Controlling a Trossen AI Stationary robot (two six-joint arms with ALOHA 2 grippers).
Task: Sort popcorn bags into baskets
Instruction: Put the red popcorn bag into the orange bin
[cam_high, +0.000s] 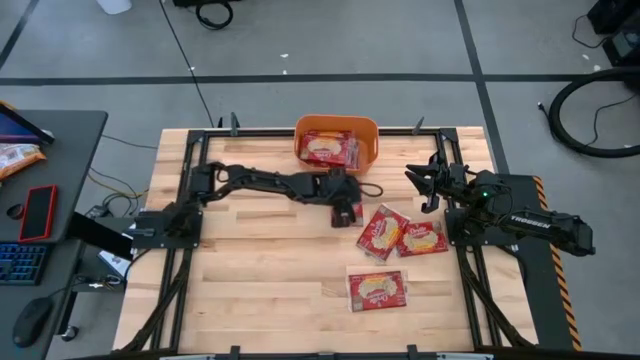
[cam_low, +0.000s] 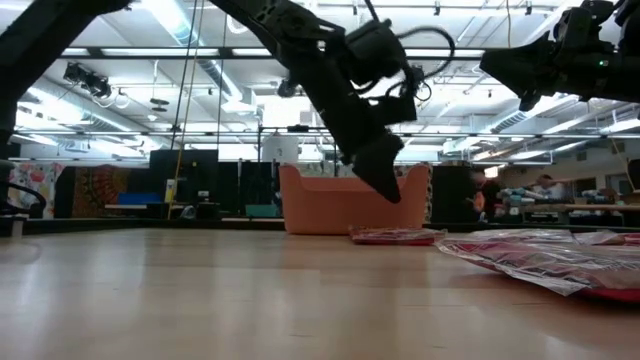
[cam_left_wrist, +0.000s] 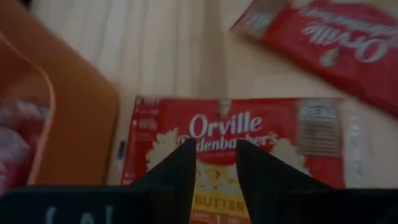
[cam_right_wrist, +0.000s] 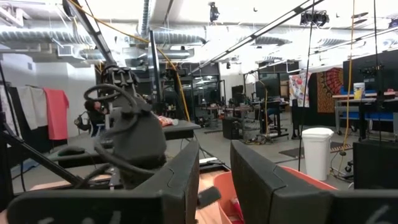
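Bags (cam_high: 386, 233): 4 red packets lie on the table (cam_high: 250, 270): 1 under the left gripper, and 3 right of centre, 2 just beside each other, touching or overlapping, and a third (cam_high: 377, 290) apart, nearer the front edge. More packets (cam_high: 328, 148) lie inside the orange bin (cam_high: 370, 140) at the table's far edge. Left gripper (cam_high: 345, 212): reaches across the middle, between bin and loose packets, pointing down over a packet (cam_left_wrist: 236, 134); fingers (cam_left_wrist: 180, 174) slightly parted, holding nothing. Right gripper (cam_high: 425, 185): raised at the table's right side, fingers (cam_right_wrist: 186, 168) parted, empty.
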